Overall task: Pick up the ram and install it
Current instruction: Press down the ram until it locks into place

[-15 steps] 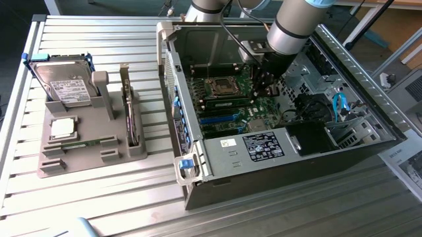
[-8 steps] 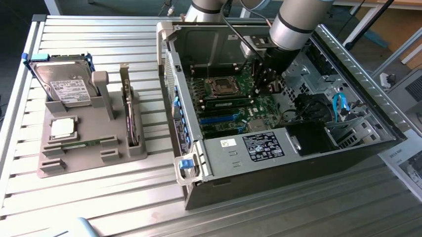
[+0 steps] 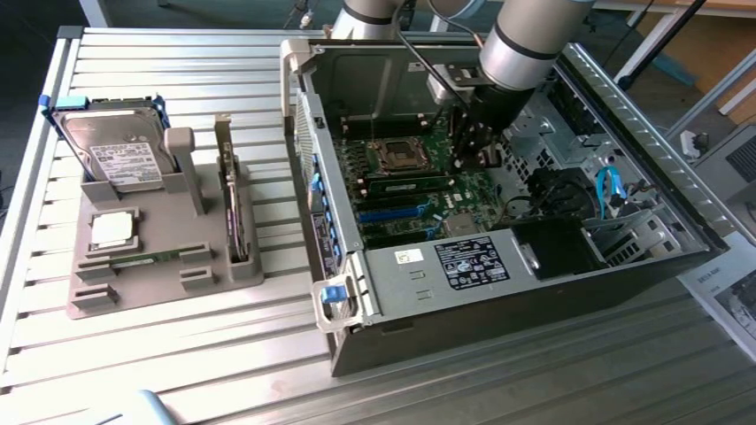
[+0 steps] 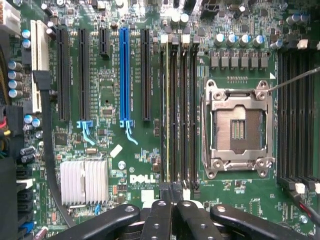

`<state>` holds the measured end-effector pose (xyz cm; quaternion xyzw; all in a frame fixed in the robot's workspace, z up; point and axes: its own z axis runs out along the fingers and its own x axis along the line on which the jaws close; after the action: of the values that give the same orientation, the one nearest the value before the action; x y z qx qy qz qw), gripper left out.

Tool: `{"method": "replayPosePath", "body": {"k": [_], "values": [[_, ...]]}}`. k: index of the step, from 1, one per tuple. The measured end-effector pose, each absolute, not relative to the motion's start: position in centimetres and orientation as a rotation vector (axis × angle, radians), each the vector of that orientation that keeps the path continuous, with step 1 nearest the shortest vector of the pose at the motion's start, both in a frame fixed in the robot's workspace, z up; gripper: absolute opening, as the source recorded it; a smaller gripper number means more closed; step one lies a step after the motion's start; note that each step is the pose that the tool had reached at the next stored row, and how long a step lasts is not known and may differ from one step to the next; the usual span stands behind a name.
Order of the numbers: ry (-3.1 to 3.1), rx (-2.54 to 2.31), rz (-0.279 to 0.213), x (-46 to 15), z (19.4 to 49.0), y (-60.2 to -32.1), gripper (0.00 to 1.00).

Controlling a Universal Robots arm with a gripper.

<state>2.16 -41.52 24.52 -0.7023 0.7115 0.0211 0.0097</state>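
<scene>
The ram (image 3: pixel 408 183) is a narrow green stick standing on edge in a memory slot beside the empty processor socket (image 3: pixel 399 155) of the motherboard. The wrist view looks straight down on the ram (image 4: pixel 167 125), a thin line in one of the dark slots. My gripper (image 3: pixel 475 152) reaches down into the open computer case, close above the board. In the wrist view the gripper (image 4: pixel 172 200) is shut with its fingertips pressed together over the end of those slots and nothing between them. Whether they touch the stick I cannot tell.
On the exterior view's left a grey holder (image 3: pixel 201 279) carries a hard drive (image 3: pixel 112 146), a square silver chip (image 3: pixel 110 230), an upright expansion card (image 3: pixel 236 217) and a narrow green strip (image 3: pixel 148 258). The case walls (image 3: pixel 310 124) surround the board. Cables (image 3: pixel 608 190) and a power supply (image 3: pixel 473 261) lie nearby.
</scene>
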Motion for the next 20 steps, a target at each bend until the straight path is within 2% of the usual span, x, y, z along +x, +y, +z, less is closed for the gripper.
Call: {"method": "replayPosePath", "body": {"k": [20], "values": [[2.22, -2.192, 0.063, -2.9, 24.5, -41.5, 0.1]]}}
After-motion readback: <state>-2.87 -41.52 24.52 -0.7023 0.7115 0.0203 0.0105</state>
